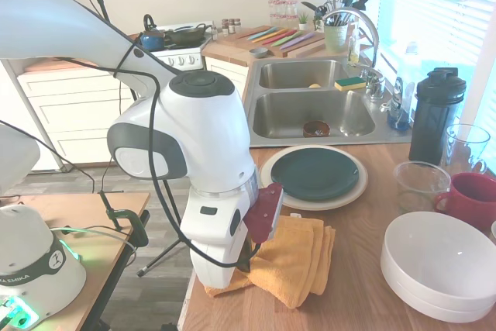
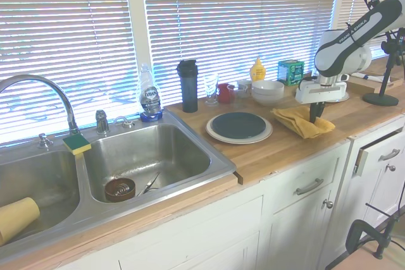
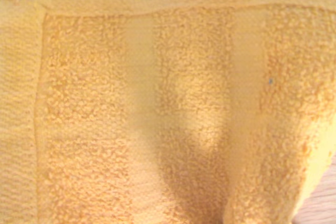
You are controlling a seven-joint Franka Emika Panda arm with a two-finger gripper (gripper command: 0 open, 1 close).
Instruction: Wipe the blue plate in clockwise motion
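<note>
The blue plate [image 1: 314, 174] [image 2: 238, 124] lies on a larger cream plate [image 1: 353, 191] [image 2: 218, 136] on the wooden counter, with nothing on it. A yellow towel [image 1: 298, 257] [image 2: 297, 121] lies spread on the counter beside the plates, on the side away from the sink. My gripper [image 2: 314, 116] points down onto the towel's outer part and looks shut on it. In the first exterior view the wrist hides the fingers. The wrist view is filled by the towel [image 3: 168, 98] from close by.
White bowls [image 1: 438, 265] [image 2: 267, 91], a red mug [image 1: 473, 199], a clear glass [image 1: 420, 184] and a black bottle [image 1: 435, 114] stand behind the plates. The sink [image 1: 310, 106] [image 2: 145, 156] lies beyond them. The counter's front edge [image 2: 297, 156] is close to the towel.
</note>
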